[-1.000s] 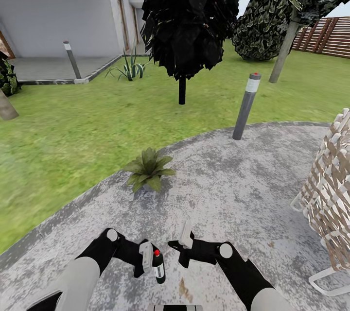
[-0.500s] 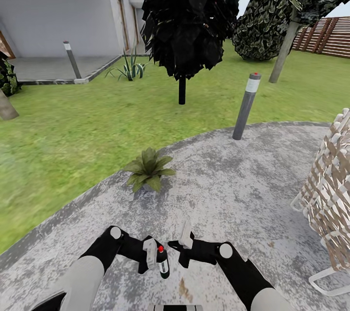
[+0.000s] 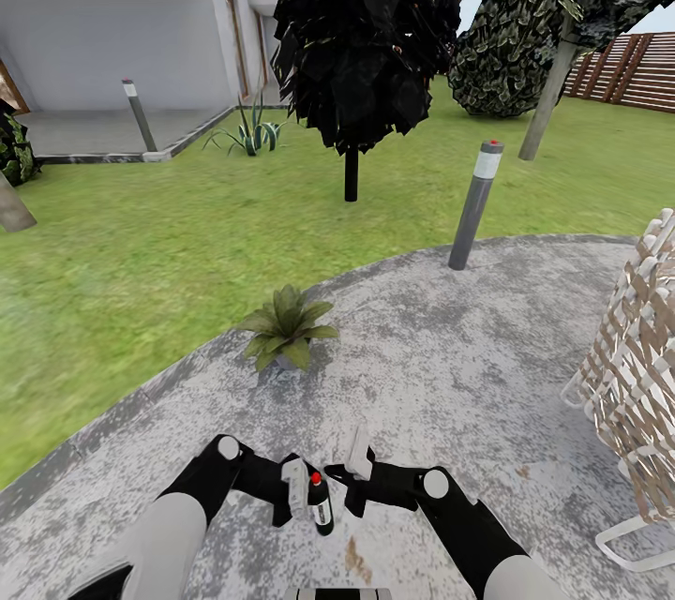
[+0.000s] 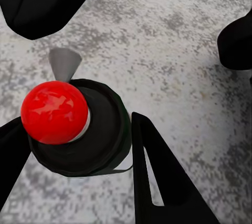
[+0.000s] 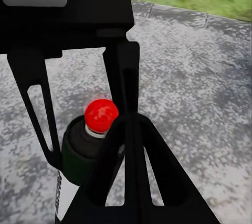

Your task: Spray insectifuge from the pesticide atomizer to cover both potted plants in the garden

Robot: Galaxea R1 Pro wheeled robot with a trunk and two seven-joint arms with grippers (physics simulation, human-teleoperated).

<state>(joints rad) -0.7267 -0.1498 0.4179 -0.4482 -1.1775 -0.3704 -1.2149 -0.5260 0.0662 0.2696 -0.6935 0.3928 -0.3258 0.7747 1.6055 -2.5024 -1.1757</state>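
The left gripper (image 3: 309,497) is closed around the pesticide atomizer (image 3: 321,505), held upright low over the stone patio (image 3: 450,347); its white band carries marks too small to read. The right gripper (image 3: 349,478) is just beside the bottle, and I cannot tell how wide it stands. One potted plant (image 3: 286,326) sits ahead at the patio edge.

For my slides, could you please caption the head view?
Left gripper holding the atomizer upright over the patio, a potted plant ahead.

Head view: high behind both arms, facing forward and down over the stone patio (image 3: 450,366) to the lawn (image 3: 141,253).
Left wrist view: very near, straight down on the pesticide atomizer (image 4: 79,129), frame centre-left.
Right wrist view: close, slanting down on it from beside.
Shared: pesticide atomizer, patio.
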